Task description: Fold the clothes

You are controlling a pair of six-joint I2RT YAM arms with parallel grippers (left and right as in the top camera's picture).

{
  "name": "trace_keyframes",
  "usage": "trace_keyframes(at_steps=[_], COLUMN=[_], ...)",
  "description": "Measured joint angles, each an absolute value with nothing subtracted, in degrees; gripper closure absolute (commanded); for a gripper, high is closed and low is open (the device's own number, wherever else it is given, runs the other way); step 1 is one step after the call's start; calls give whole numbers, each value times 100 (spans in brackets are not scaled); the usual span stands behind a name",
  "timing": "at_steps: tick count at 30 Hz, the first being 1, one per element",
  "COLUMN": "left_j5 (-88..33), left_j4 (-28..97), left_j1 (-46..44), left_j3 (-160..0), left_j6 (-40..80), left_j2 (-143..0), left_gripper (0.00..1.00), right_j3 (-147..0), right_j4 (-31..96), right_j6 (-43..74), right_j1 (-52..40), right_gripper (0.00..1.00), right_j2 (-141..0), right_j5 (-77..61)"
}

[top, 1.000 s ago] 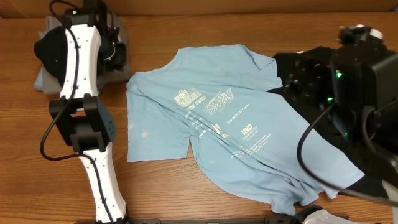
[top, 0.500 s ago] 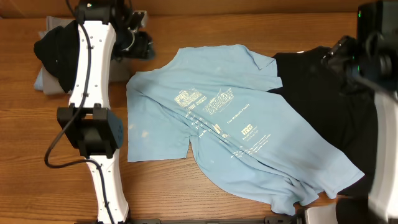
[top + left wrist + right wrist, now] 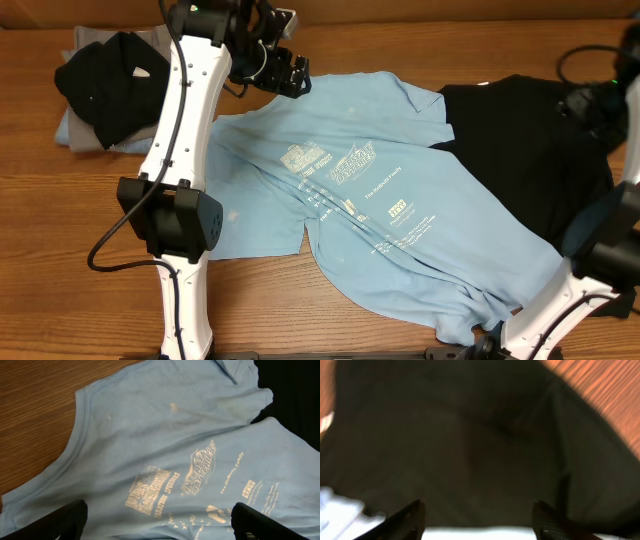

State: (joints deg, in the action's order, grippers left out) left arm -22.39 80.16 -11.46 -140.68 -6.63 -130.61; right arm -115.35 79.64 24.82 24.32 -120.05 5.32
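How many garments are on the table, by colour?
Sky-blue T-shirt: 1
Black: 2, left black garment, right black garment
Pale cloth under the left one: at least 1, layers unclear
Total: at least 4

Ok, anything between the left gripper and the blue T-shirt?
Nothing; the left wrist view shows the open left gripper directly over the blue T-shirt.

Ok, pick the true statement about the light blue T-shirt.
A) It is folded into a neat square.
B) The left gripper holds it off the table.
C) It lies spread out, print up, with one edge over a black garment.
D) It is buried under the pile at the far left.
C: in the overhead view the light blue T-shirt lies spread out, lettering up, its right edge lapping over the black garment. The left gripper is open and holds nothing.
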Motion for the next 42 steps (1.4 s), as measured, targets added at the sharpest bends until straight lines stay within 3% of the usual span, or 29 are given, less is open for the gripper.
trace_keyframes(at_steps=[14, 20, 30, 32, 34, 38, 42], left_j5=[-2252, -2252, -2252, -2255, -2255, -2252, -2255], left_j4=[7937, 7924, 7926, 7931, 7940, 7950, 7950], left_j1=[-1181, -1181, -1181, -1181, -1181, -1181, -1184], left_j3=[-14068, -14068, -14068, -14068, -14068, -14068, -14068], left_j6=[-663, -663, -661, -661, -661, -661, -661], left_j2=[-13061, -13061, -13061, -13061, -13061, -13061, -13061], left_gripper=[3, 3, 4, 5, 5, 5, 5], right_j3=[-11526, -11507, -11507, -11528, -11528, -11528, -11528], right_j4=[6796, 6300, 6130, 6084, 6086, 6095, 6093], right_j6=[1070, 825, 655, 593, 589, 565, 851], right_j1=[3968, 3970, 3927, 3907, 3892, 3900, 3894], right_gripper=[22, 28, 28, 44, 54, 96, 96], right_j2=[-13170, -13522, -13812, -13845, -13856, -13863, -13867], right_j5=[-185, -104, -60, -19, 27, -14, 5])
